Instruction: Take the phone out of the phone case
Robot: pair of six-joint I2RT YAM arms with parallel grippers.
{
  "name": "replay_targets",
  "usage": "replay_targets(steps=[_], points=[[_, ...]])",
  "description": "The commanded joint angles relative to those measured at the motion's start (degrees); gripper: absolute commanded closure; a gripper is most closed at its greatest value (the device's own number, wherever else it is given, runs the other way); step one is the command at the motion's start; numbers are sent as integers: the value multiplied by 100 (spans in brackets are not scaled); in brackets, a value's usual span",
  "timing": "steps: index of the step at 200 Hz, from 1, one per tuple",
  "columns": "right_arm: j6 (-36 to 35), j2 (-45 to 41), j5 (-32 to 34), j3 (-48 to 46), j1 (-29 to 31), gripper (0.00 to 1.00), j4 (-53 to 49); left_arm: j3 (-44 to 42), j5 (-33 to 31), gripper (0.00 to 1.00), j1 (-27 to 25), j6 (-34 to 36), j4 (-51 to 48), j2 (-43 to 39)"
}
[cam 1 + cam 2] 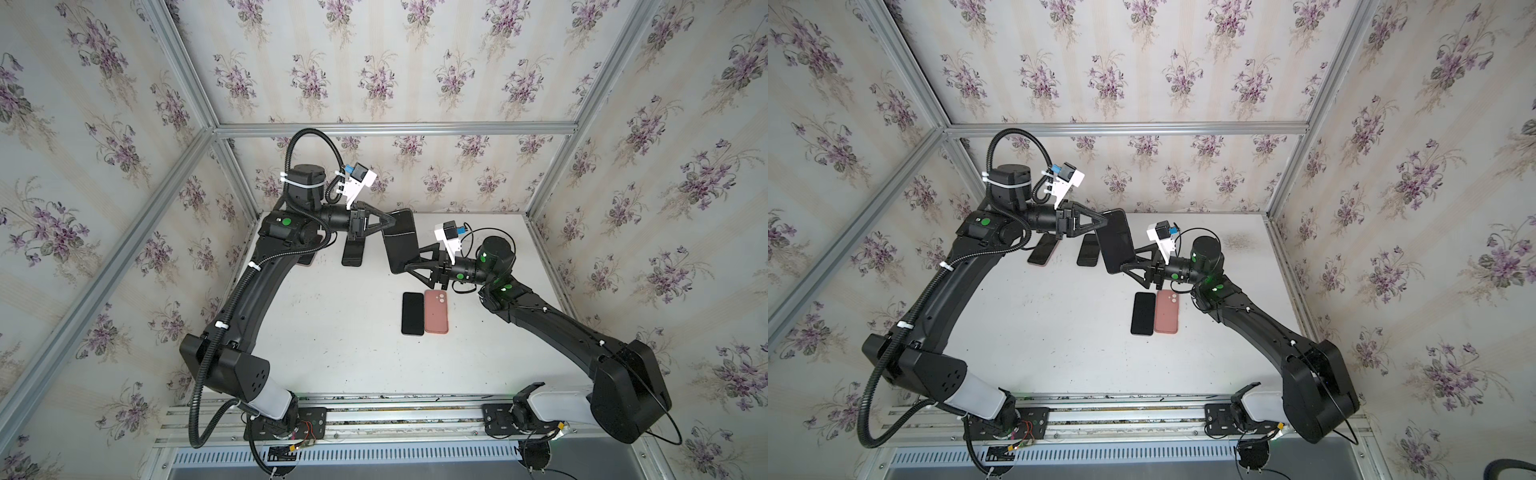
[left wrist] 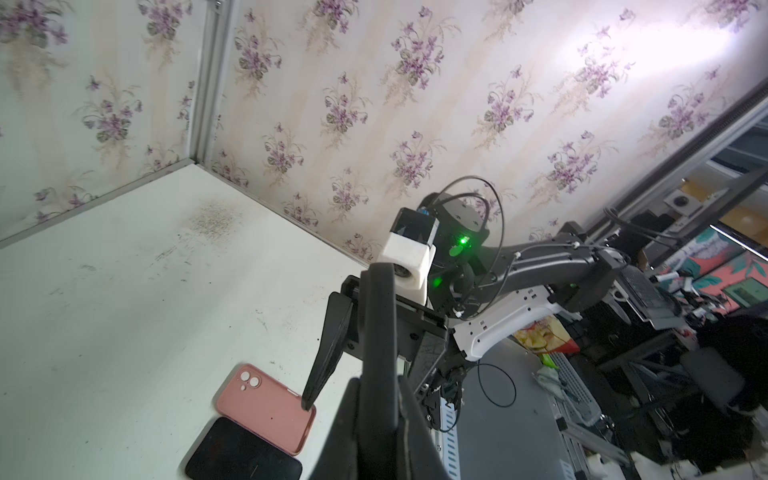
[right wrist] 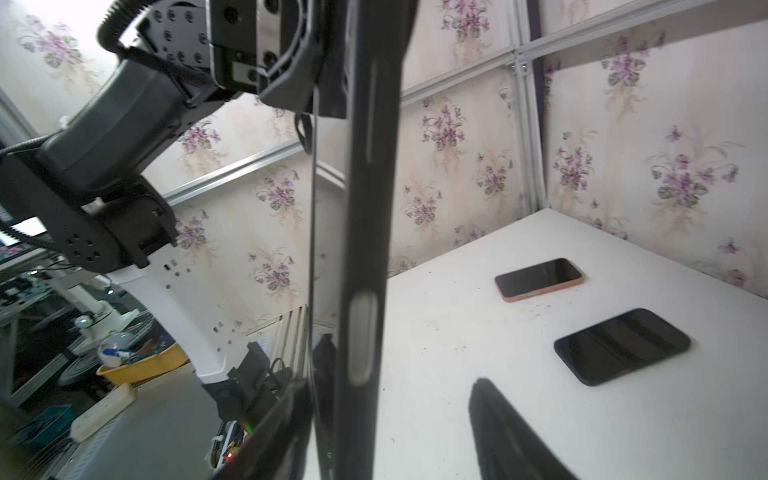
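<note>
Black and cased, the phone [image 1: 400, 241] hangs tilted in the air above the table [image 1: 332, 353], between the two grippers in both top views. Its case [image 3: 365, 208] shows edge-on in the right wrist view, with raised button covers. The left gripper [image 1: 392, 222] is clamped tight on the phone's far end. The right gripper [image 1: 409, 266] sits at the near end with its fingers spread: one finger [image 3: 498, 428] stands clear of the case, and whether the other touches I cannot tell. Below the right gripper a bare phone [image 1: 412, 313] and a pink case [image 1: 436, 311] lie side by side. Farther back, near the left arm, lie a pink-edged phone [image 1: 1042, 249] and a dark phone [image 1: 1088, 249], apart.
</note>
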Motion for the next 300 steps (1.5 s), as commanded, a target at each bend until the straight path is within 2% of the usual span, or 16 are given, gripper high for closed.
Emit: replay_targets(steps=[1, 20, 47, 79, 95, 105, 108, 120, 178, 208, 242, 300], points=[[374, -260, 1050, -147, 10, 26, 239, 163, -523, 98, 176, -1251, 642, -45], [963, -465, 1692, -232, 18, 25, 172, 91, -1073, 99, 386, -2539, 1382, -125], [1702, -559, 2102, -180, 156, 25, 251, -522, -1634, 100, 563, -4758, 2785, -254], [2503, -426, 2534, -185, 339, 25, 1189, -1393, -2029, 100, 547, -6371, 4129, -475], [2796, -268, 2670, -132, 388, 25, 1678, -1753, -2220, 100, 539, -6872, 4460, -577], [2859, -162, 2676, -44, 386, 26, 1858, -1901, -2275, 100, 538, -7024, 4485, -623], [2861, -135, 2656, -17, 590, 26, 1882, -1934, -2290, 100, 538, -7040, 4496, -636], [2861, -38, 2640, 102, 694, 27, 1909, -2110, -2376, 100, 538, -7062, 4482, -715], [3173, 430, 2574, 407, 914, 35, 2424, -2491, -2460, 100, 520, -7116, 4568, -863], [3330, 552, 2638, 427, 933, 43, 2599, -2559, -2454, 100, 503, -7099, 4640, -906], [3384, 572, 2677, 427, 933, 56, 2641, -2642, -2459, 100, 503, -7106, 4717, -950], [3561, 671, 2664, 428, 933, 69, 2810, -2643, -2433, 100, 485, -7096, 4840, -960]])
